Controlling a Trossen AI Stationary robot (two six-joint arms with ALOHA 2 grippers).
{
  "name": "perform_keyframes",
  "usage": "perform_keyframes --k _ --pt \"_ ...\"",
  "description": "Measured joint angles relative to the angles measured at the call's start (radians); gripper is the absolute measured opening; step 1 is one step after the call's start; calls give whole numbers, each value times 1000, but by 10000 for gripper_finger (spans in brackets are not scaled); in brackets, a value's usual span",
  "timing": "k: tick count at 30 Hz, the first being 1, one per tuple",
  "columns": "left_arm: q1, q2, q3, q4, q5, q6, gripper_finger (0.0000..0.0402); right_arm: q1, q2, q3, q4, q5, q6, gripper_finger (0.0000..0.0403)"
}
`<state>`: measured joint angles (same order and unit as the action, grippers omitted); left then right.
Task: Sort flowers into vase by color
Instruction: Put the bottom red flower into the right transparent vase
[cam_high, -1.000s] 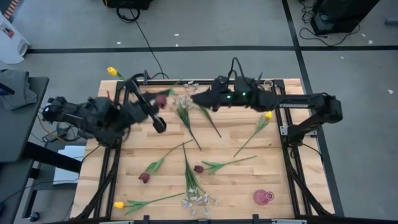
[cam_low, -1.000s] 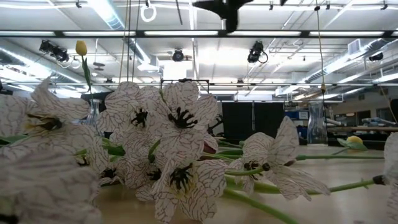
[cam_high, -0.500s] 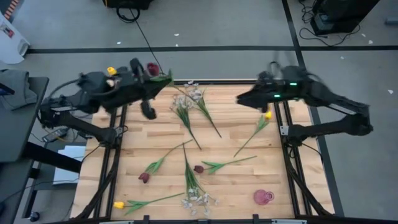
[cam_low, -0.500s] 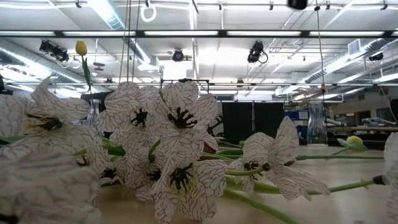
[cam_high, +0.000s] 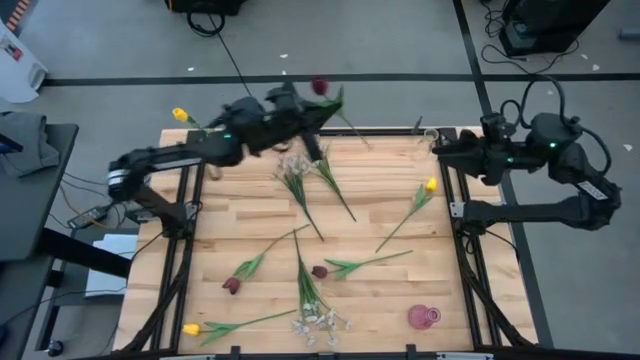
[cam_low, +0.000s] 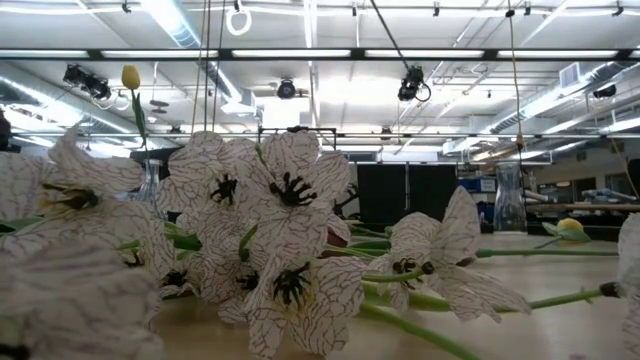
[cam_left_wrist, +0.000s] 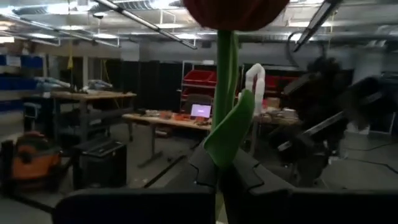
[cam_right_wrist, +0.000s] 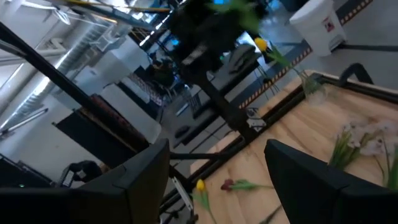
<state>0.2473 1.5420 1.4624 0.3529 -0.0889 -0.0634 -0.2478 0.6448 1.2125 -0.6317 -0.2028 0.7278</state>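
The left gripper is clamped on a dark red tulip, stem rising straight from between its fingers, bloom past the table's far edge. A clear vase stands well off at the far right corner, beside the right gripper, whose jaws are spread and empty.

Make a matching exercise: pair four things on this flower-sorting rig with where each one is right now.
Things:
1. dark red tulip
2. pink vase
3. right tool
4. white blossom spray

Places:
A. on its side near the table's front right corner
B. open, empty, over the table's right rear corner
C. held in the shut left tool, past the table's back edge
D. lying at the table's front edge, middle

Pairs: 1-C, 2-A, 3-B, 4-D
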Motion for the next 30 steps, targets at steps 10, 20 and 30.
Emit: perform_keyframes --k 10,20,30 --pt "63 264 0 415 67 -58 10 0 -5 0 -74 29 10 274" --pt "82 511 206 463 134 -18 10 0 -4 0 -477 88 81 272" --pt "83 682 429 419 122 43 10 0 -5 0 -819 230 163 259"
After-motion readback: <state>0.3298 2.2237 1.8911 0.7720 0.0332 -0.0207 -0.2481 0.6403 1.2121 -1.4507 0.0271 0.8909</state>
